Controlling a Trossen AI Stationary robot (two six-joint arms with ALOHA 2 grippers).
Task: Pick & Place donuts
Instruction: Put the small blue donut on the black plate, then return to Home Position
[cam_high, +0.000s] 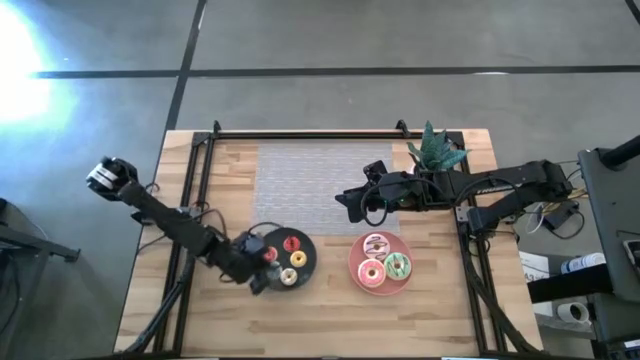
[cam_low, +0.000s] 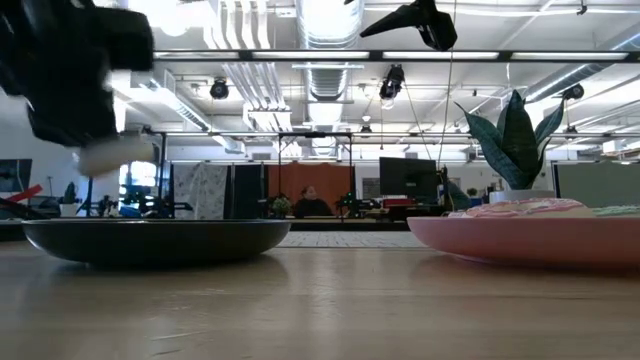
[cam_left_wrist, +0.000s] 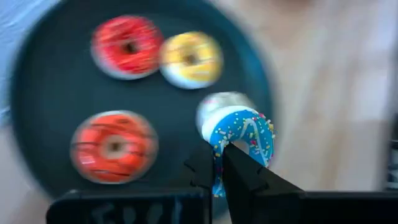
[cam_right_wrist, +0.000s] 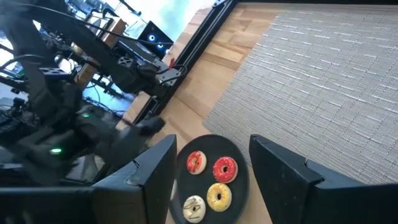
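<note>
My left gripper (cam_high: 258, 264) (cam_left_wrist: 221, 152) hangs over the black plate's (cam_high: 303, 228) near-left part, shut on the teal donut (cam_left_wrist: 241, 132). In the low view the donut's pale side (cam_low: 116, 155) shows below that gripper, above the plate's rim (cam_low: 160, 228). The red (cam_left_wrist: 127, 45), orange (cam_left_wrist: 113, 146) and yellow (cam_left_wrist: 191, 58) donuts lie flat on the black plate. The white-pink (cam_high: 376, 244), pink (cam_high: 371, 272) and green (cam_high: 397, 265) donuts lie on the pink plate (cam_high: 354, 262). My right gripper (cam_high: 346, 200) (cam_right_wrist: 212, 148) is open, high over the grey mat. My left gripper pinches the teal donut's ring (cam_left_wrist: 219, 155) between its two fingers, one finger tip (cam_left_wrist: 235, 163) reaching into the hole. The fingers come from above, pointing down. The donut is tilted on edge, frosting facing the camera, lifted clear of the black plate.
A grey woven mat (cam_high: 310, 180) covers the table's far middle. A potted plant (cam_high: 436, 152) stands at the far right. Black frame rails (cam_high: 200, 180) run along the left, right and far edges. Bare wood (cam_high: 330, 320) lies near the front edge.
</note>
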